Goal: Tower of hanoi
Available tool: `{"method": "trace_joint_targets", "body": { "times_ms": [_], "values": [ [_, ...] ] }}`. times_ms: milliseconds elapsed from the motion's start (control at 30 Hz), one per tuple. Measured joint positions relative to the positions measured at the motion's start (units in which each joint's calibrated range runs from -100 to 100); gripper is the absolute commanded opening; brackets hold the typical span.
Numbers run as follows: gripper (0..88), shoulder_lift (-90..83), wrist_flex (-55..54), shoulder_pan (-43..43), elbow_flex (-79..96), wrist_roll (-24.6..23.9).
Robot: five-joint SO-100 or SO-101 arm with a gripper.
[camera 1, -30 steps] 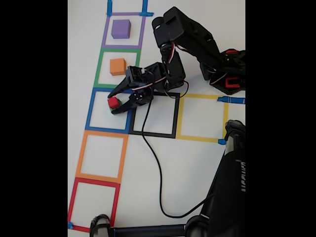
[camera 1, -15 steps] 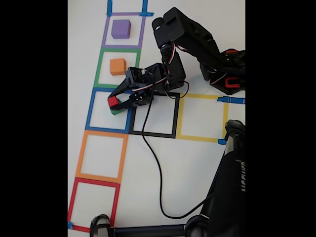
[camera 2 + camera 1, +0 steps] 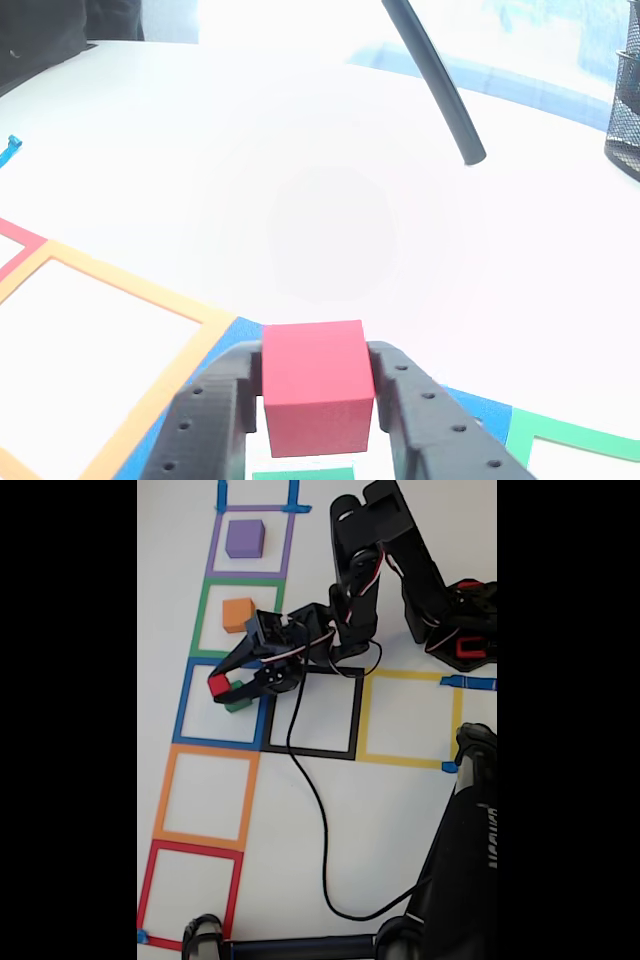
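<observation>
Five taped squares are seen running down the left side of the white counter [image 3: 400, 820] in the fixed view: purple, green, blue, orange and red from top to bottom. Toward the upper left, a purple cube [image 3: 244, 538] is sat in the purple square and an orange cube [image 3: 238, 614] in the green square [image 3: 203, 620]. Just below, over the blue square [image 3: 183, 705], the claw [image 3: 225, 687] is clamped on a red cube [image 3: 218, 685], with a green cube [image 3: 238, 696] just beside it, partly hidden by the fingers. Whether the two cubes touch can't be told. In the other view the red cube [image 3: 314, 385] is seen pinched between both black fingers [image 3: 205, 420] at the bottom centre. Further right, a black square and a yellow square [image 3: 410, 718] are taped side by side, and the arm's base is seen at the upper right.
</observation>
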Motion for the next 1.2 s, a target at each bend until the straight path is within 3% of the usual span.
{"method": "trace_joint_targets", "body": {
  "times_ms": [367,567,833,1200],
  "values": [
    [0.1,-34.19,47.80,6.55,-5.40,0.36],
    [0.1,-46.35,78.19,9.13,-20.36,0.36],
    [0.1,-47.78,114.47,14.75,-51.70,0.36],
    [0.1,-44.91,144.14,25.16,-85.70,0.18]
  ]
}}
